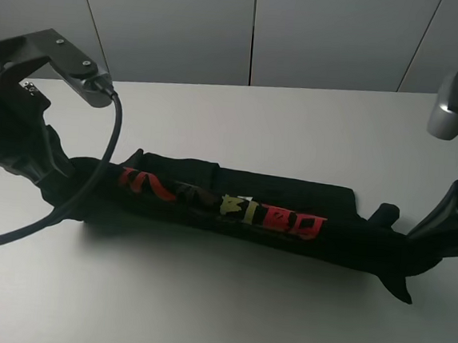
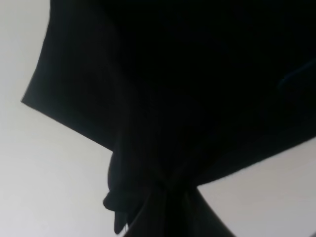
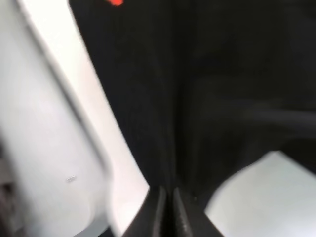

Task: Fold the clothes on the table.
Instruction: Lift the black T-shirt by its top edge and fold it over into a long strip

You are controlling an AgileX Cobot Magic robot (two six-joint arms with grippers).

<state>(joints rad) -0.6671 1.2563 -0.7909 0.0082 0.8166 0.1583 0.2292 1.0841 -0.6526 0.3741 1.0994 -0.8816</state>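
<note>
White table (image 1: 297, 121) beneath us, we hold the black T-shirt (image 1: 233, 212), gathered into a long band, lying side to side across it, left gripper (image 2: 165, 207) and right gripper (image 3: 167, 207) each pinching one end.

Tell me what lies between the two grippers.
The black garment, gathered into a long band with red and yellow print, spans the whole stretch from the left gripper to the right gripper. The exterior high view shows it.
</note>
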